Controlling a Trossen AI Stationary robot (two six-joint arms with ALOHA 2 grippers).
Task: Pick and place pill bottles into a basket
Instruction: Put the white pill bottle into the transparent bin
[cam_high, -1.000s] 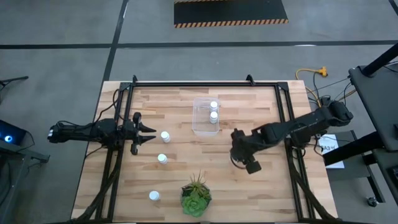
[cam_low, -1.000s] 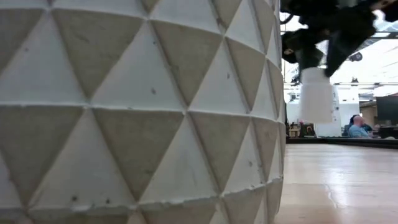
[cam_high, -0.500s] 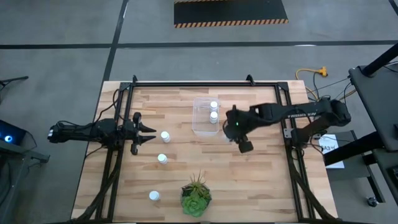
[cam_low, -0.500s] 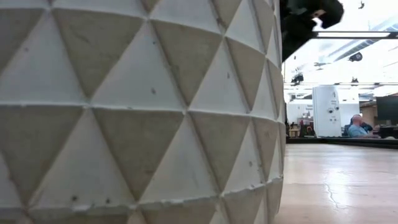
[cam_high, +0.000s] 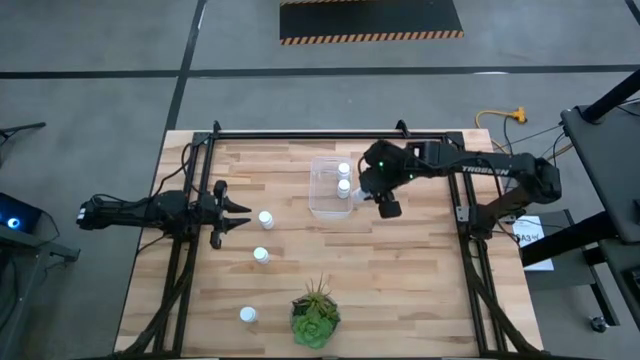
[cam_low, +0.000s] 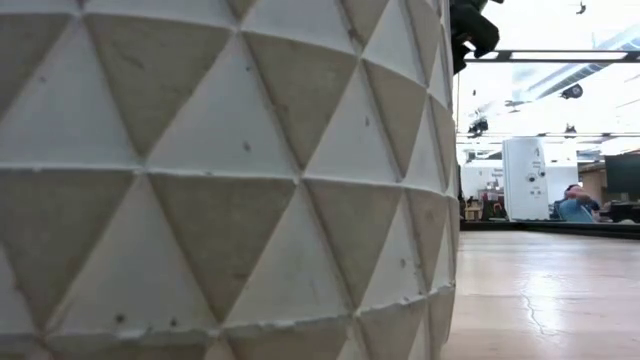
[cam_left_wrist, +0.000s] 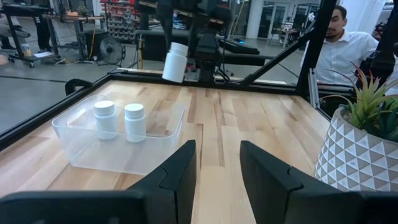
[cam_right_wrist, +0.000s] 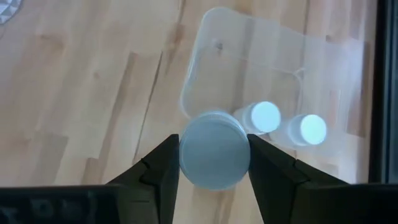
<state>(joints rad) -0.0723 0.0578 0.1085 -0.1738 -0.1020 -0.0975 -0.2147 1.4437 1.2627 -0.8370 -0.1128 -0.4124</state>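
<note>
My right gripper (cam_high: 364, 192) is shut on a white pill bottle (cam_right_wrist: 214, 157), held upright in the air at the right edge of the basket (cam_high: 322, 190). The left wrist view shows this bottle (cam_left_wrist: 175, 62) hanging above table height behind the clear basket (cam_left_wrist: 74, 134). Two pill bottles (cam_high: 344, 169) (cam_high: 343, 186) stand inside the basket, also seen from the left wrist (cam_left_wrist: 104, 118) (cam_left_wrist: 134, 121). Three more pill bottles (cam_high: 266, 218) (cam_high: 261, 255) (cam_high: 248, 314) stand on the table. My left gripper (cam_high: 237, 213) waits at the left, fingers slightly apart and holding nothing.
A green spiky plant (cam_high: 315, 318) in a white faceted pot (cam_low: 200, 180) stands at the table's front and fills most of the low view. A black frame (cam_high: 310, 134) rims the table. A person (cam_left_wrist: 348, 43) sits beyond the table; another person (cam_low: 575, 205) is far off.
My right gripper has carried the bottle from the table's middle right up and over to the basket's right edge. The left arm has not moved.
</note>
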